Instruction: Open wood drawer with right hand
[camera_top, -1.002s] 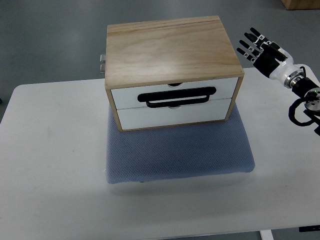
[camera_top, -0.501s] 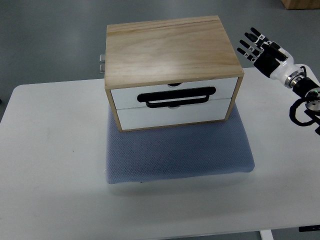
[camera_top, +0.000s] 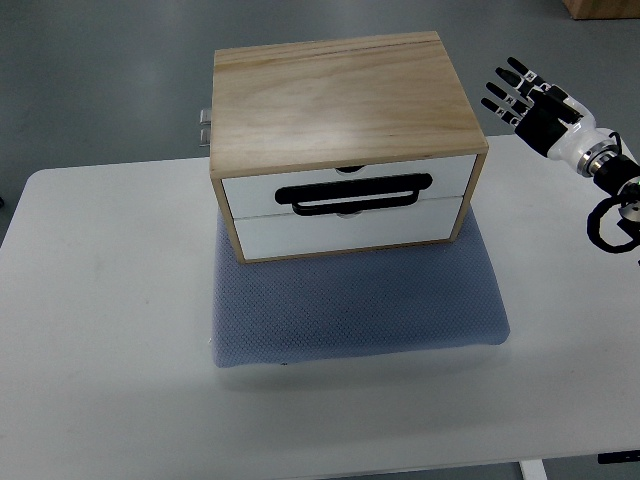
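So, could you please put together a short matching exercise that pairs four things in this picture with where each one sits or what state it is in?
Column 1
1. light wooden drawer box
2. black loop handle
3. blue-grey mesh mat
4. right robot hand

Column 2
A. lying flat on the white table, under the box
B. fingers spread, holding nothing, right of the box
C. fixed across the upper white drawer front
D. standing on the mat, both drawers shut

Pairs: 1-D, 2-C, 3-A, 4-B
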